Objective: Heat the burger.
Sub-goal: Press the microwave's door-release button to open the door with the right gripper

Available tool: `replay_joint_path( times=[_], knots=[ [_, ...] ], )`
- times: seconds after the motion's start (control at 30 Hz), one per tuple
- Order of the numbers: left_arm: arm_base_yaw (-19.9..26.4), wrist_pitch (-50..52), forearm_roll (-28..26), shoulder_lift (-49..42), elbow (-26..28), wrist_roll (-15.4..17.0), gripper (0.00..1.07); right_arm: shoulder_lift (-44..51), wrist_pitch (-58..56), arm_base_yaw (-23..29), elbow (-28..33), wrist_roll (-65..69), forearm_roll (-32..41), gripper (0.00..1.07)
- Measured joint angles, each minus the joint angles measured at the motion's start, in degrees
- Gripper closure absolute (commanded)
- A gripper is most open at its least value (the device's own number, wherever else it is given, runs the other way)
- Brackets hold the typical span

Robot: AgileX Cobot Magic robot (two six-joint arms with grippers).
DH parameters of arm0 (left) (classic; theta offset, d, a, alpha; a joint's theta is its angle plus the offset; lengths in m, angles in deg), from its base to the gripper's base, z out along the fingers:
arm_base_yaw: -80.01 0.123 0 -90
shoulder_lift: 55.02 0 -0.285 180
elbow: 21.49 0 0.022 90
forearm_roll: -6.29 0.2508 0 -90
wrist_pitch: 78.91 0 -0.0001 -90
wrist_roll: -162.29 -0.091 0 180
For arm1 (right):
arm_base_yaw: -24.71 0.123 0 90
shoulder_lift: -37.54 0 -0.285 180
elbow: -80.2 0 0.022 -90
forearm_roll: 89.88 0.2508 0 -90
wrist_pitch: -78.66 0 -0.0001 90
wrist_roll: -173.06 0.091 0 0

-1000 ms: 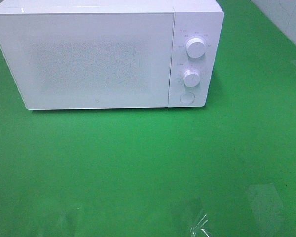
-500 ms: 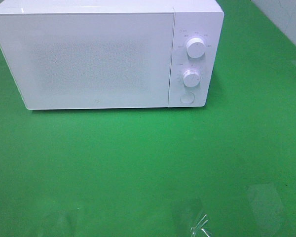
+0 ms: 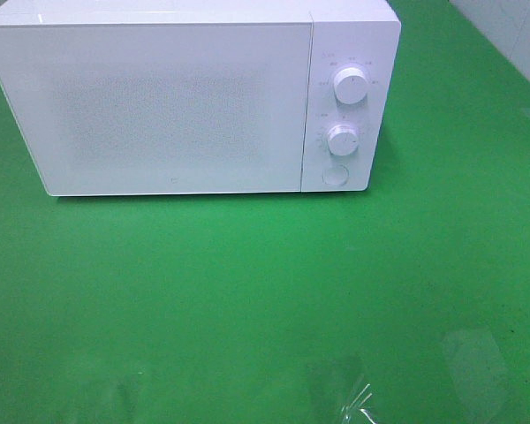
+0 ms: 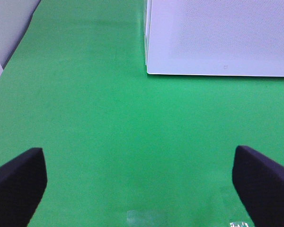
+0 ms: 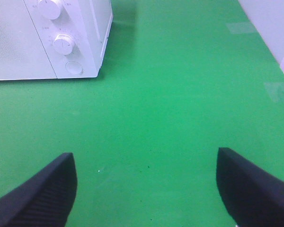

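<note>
The burger is out of view in every frame. A white microwave (image 3: 190,97) stands at the back of the green table with its door shut; it also shows in the left wrist view (image 4: 220,38) and the right wrist view (image 5: 47,38). It has two dials (image 3: 350,86) and a round button (image 3: 335,175) on its right panel. My left gripper (image 4: 139,187) is open and empty over bare green cloth, well in front of the microwave's left corner. My right gripper (image 5: 146,189) is open and empty over the cloth in front of the control panel. Neither gripper shows in the exterior high view.
The green table (image 3: 265,291) spreads in front of the microwave. A clear plastic scrap (image 3: 358,402) lies at the front edge. A white wall (image 3: 512,35) borders the table at the back right, and a pale wall (image 4: 9,23) borders its left side.
</note>
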Motion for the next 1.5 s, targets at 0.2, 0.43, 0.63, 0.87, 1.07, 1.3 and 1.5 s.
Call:
replay_joint_path(
  times=[0.2, 0.43, 0.63, 0.87, 1.07, 1.3, 1.5],
  knots=[
    [0.00, 0.00, 0.00, 0.00, 0.00, 0.00, 0.07, 0.00, 1.72, 0.00, -0.86, 0.00, 0.06, 0.31],
    [0.00, 0.00, 0.00, 0.00, 0.00, 0.00, 0.07, -8.14, 10.37, -0.06, -1.55, 0.00, 0.17, 0.31],
    [0.00, 0.00, 0.00, 0.00, 0.00, 0.00, 0.07, -16.16, 18.22, -0.06, -1.55, 0.00, 0.23, 0.31],
    [0.00, 0.00, 0.00, 0.00, 0.00, 0.00, 0.07, -25.67, 26.81, -0.11, -1.55, 0.00, 0.23, 0.31],
    [0.00, 0.00, 0.00, 0.00, 0.00, 0.00, 0.07, -31.86, 31.40, -0.11, -1.55, 0.00, 0.40, 0.31],
    [0.00, 0.00, 0.00, 0.00, 0.00, 0.00, 0.07, -41.20, 46.35, -0.11, 1.95, 0.00, 0.40, 0.31],
    [0.00, 0.00, 0.00, 0.00, 0.00, 0.00, 0.07, -49.05, 61.76, -0.11, 5.67, 0.52, 0.40, 0.31]
  ],
)
